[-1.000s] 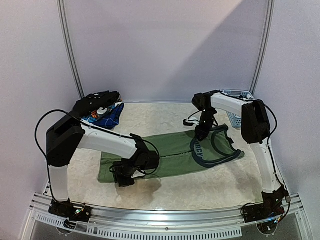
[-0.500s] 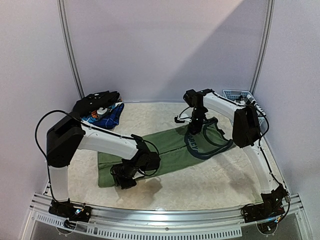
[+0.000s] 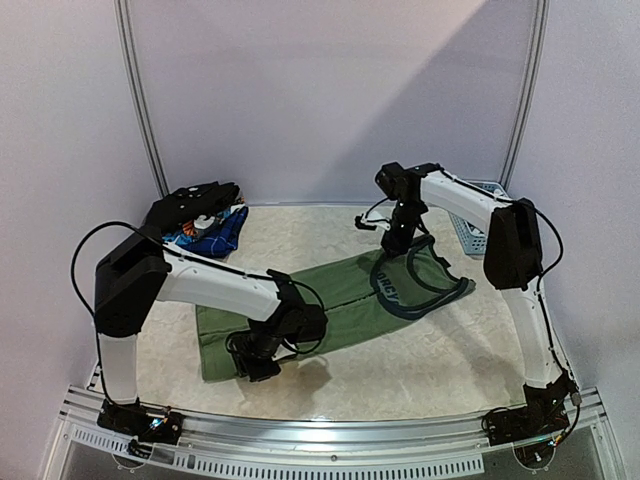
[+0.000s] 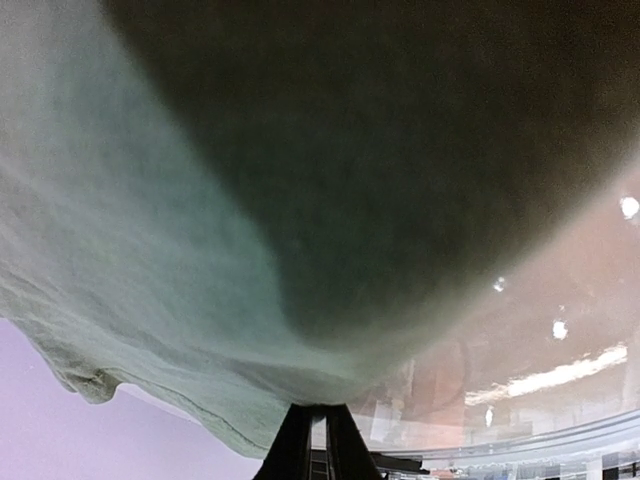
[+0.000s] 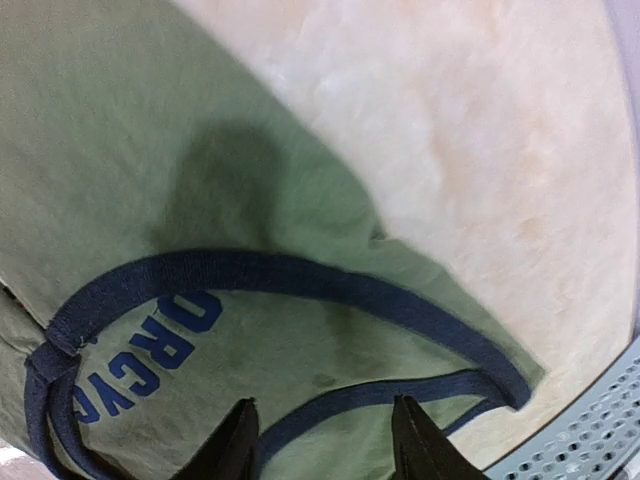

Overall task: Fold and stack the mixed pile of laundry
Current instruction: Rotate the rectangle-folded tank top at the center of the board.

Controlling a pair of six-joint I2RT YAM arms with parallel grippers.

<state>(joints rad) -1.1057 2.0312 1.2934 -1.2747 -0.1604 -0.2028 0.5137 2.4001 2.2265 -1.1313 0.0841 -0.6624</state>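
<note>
Left gripper (image 4: 318, 425) clamped on T-shirt (image 3: 340, 292) hem, right gripper (image 5: 325, 425) jaws apart above neckline. Should carry hem straight across, keeping edge taut.

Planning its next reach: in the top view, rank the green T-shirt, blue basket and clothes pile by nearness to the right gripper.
From the right gripper:
1. green T-shirt, directly beneath it.
2. blue basket, just to its right.
3. clothes pile, far-left back corner.
</note>
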